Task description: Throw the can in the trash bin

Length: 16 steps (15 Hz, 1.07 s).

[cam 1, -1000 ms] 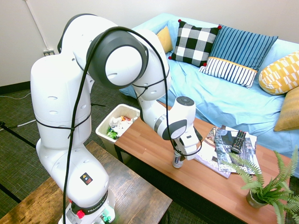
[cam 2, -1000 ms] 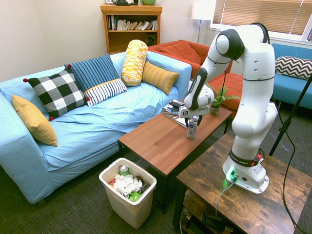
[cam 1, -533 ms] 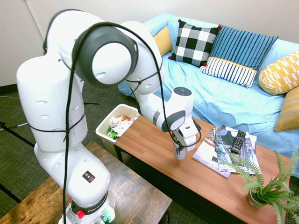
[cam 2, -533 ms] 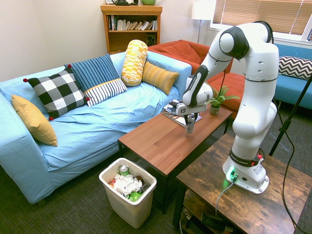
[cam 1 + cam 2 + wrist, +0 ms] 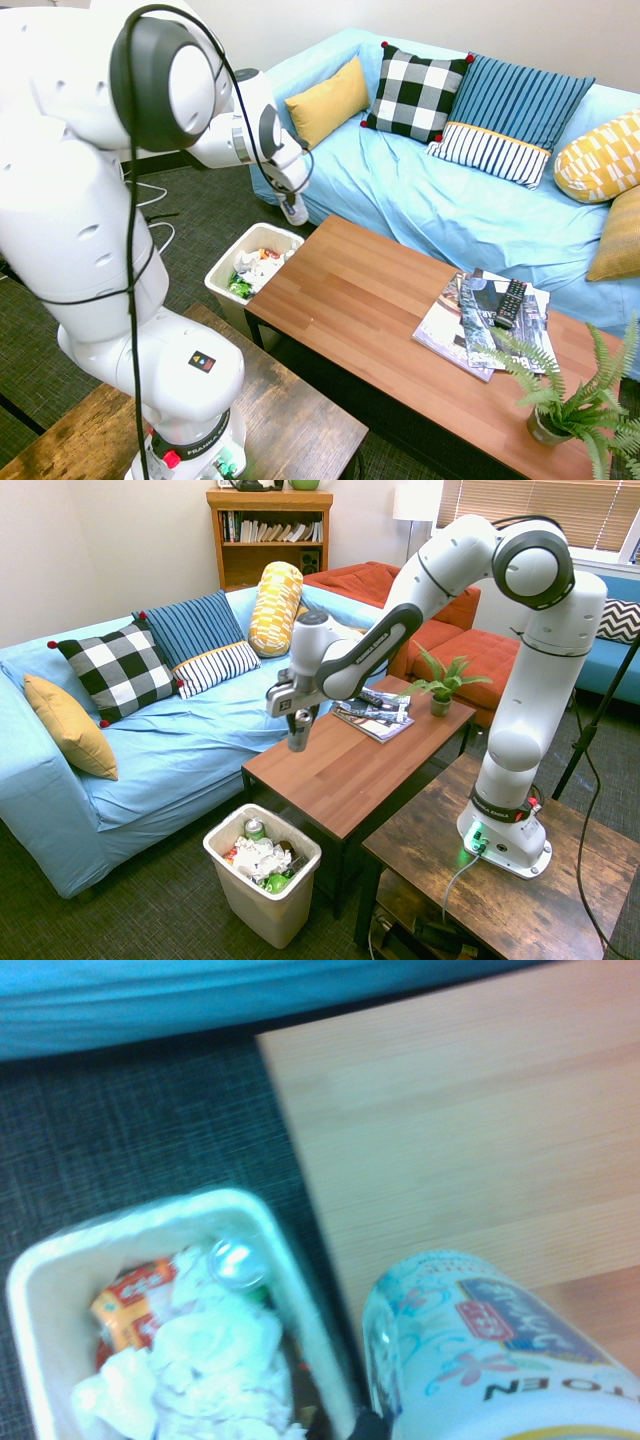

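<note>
So the white arm's hand is clamped on the small silver drink can, hanging over the bench edge nearest the bin, short of the white rectangular plastic trash bin, so letting go now would probably miss

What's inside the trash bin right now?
The bin holds crumpled white paper, an orange wrapper, something green and a silver can top. Whatever lies beneath that layer is covered. The can in the tool is not in yet.
</note>
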Available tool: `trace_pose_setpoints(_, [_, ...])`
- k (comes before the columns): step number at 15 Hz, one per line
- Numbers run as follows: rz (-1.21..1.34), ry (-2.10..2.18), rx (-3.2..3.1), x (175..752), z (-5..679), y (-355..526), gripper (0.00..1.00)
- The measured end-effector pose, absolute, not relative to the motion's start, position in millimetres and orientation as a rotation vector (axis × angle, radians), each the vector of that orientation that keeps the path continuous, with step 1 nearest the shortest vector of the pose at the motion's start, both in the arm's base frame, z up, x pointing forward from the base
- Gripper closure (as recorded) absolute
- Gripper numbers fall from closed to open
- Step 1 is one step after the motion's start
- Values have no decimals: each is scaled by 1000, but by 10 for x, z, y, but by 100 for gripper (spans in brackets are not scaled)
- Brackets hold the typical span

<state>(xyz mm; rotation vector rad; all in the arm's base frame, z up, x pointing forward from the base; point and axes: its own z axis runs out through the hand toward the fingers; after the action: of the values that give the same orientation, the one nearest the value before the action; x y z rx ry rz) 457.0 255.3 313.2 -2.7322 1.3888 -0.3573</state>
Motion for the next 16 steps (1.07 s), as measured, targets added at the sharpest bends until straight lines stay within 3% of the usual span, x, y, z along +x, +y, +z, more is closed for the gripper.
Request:
trace_pose_setpoints(5, [-296,1273,-2859,4490,2075,3895,100])
trace_pose_setpoints(11, [-283,1323,-2916,4757,1119,4116,100])
trace_pose_setpoints(12, [-278,1335,-2922,4781,1003,4087,0])
trace_pose_setpoints(16, [-254,1340,-2938,4835,764,4033,0])
